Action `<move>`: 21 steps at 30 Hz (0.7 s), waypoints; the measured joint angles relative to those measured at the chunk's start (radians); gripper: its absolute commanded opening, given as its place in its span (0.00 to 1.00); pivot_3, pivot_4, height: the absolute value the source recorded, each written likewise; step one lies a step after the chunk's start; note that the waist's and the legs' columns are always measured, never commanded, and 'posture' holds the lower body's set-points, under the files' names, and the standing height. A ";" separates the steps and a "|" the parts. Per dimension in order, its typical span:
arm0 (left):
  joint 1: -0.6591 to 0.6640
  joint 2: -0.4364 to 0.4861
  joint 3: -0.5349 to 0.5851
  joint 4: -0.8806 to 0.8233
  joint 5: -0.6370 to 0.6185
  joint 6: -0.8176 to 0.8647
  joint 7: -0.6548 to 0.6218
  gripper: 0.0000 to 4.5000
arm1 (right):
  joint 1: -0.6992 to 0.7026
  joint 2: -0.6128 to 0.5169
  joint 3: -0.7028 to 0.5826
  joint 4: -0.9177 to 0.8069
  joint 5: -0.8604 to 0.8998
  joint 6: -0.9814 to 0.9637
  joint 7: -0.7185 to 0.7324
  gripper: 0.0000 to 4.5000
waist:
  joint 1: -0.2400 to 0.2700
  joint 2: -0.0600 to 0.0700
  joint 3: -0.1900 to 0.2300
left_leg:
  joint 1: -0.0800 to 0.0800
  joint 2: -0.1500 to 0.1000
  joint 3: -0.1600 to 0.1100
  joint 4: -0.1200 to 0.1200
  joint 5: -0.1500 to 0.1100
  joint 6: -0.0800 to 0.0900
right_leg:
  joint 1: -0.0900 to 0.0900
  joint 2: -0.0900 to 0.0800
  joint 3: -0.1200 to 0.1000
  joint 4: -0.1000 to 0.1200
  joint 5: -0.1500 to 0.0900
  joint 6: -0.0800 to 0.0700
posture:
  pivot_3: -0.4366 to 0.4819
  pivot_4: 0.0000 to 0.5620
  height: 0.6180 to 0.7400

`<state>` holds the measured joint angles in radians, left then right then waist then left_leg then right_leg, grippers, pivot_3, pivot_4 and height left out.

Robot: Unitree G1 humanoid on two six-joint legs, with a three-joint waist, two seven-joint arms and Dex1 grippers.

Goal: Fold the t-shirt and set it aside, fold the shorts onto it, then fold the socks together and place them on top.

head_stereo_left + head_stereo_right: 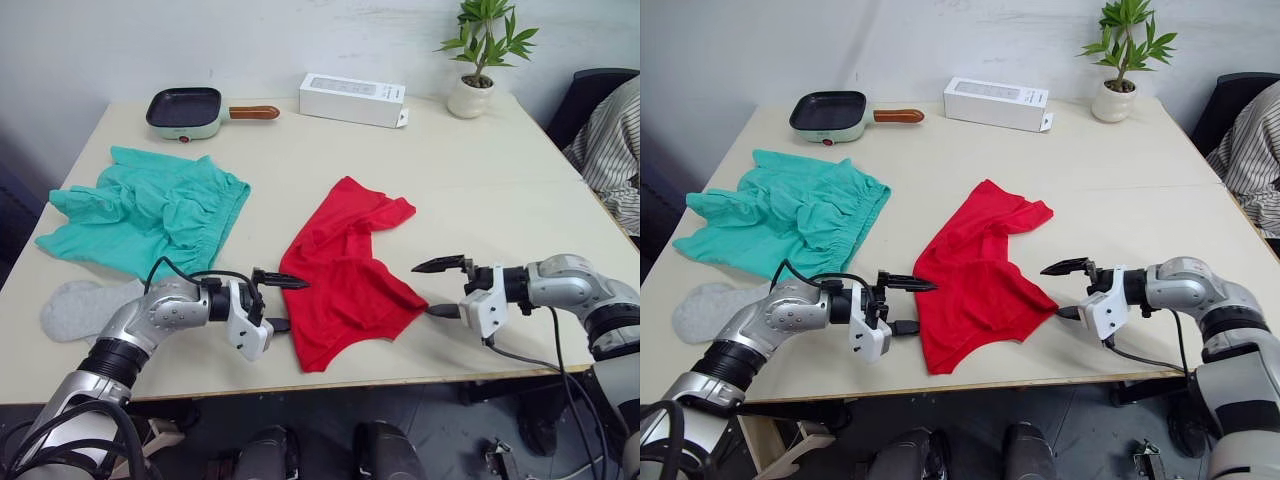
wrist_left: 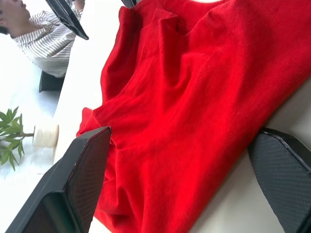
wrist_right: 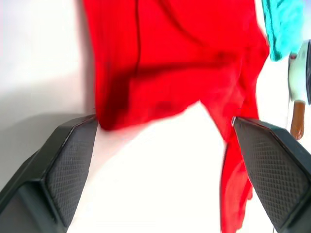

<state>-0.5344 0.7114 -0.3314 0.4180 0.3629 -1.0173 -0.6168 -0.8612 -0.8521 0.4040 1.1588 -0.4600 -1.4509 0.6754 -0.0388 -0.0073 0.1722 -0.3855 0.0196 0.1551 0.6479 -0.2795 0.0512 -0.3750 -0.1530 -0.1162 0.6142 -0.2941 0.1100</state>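
Note:
The red t-shirt lies crumpled on the table's front middle, its hem near the front edge. My left gripper is open at the shirt's left edge, one finger above the cloth and one at table level; the left wrist view has red fabric between the fingers. At the shirt's right corner my right gripper is open, with the corner between its fingers. The teal shorts lie spread at the left. A grey sock lies by the front left edge, behind my left arm.
At the back of the table stand a small frying pan, a white box and a potted plant. A person in a striped shirt sits beyond the right edge by a dark chair.

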 measured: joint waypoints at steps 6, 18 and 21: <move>-0.001 0.000 -0.002 -0.001 0.027 0.008 0.025 1.00 | -0.059 -0.002 0.067 0.008 -0.169 0.016 -0.190 1.00 | 0.001 -0.004 -0.003 | 0.002 0.001 0.000 -0.001 0.000 0.000 | -0.001 0.000 0.000 -0.001 0.000 -0.001 | 0.48 0.27 1.00; -0.051 -0.079 -0.026 0.054 0.082 0.057 0.074 1.00 | -0.148 0.077 0.183 0.026 -0.405 0.018 -0.505 1.00 | -0.021 -0.015 -0.015 | 0.009 0.007 0.005 -0.005 -0.001 -0.007 | 0.003 0.004 0.000 0.003 -0.004 -0.008 | 0.48 0.27 1.00; -0.054 -0.080 -0.033 0.063 0.087 0.057 0.079 0.86 | -0.157 0.092 0.205 0.025 -0.440 0.014 -0.572 1.00 | -0.022 -0.015 -0.015 | 0.012 0.010 0.007 -0.005 -0.002 -0.011 | 0.003 0.006 -0.001 0.007 -0.008 -0.014 | 0.48 0.27 1.00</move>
<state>-0.5879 0.6310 -0.3649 0.4813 0.4495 -0.9606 -0.5373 -1.0184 -0.7606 0.6085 1.1836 -0.9000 -1.4365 0.1038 -0.0609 -0.0223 0.1574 -0.3735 0.0296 0.1625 0.6425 -0.2812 0.0403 -0.3725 -0.1467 -0.1168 0.6217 -0.3017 0.0959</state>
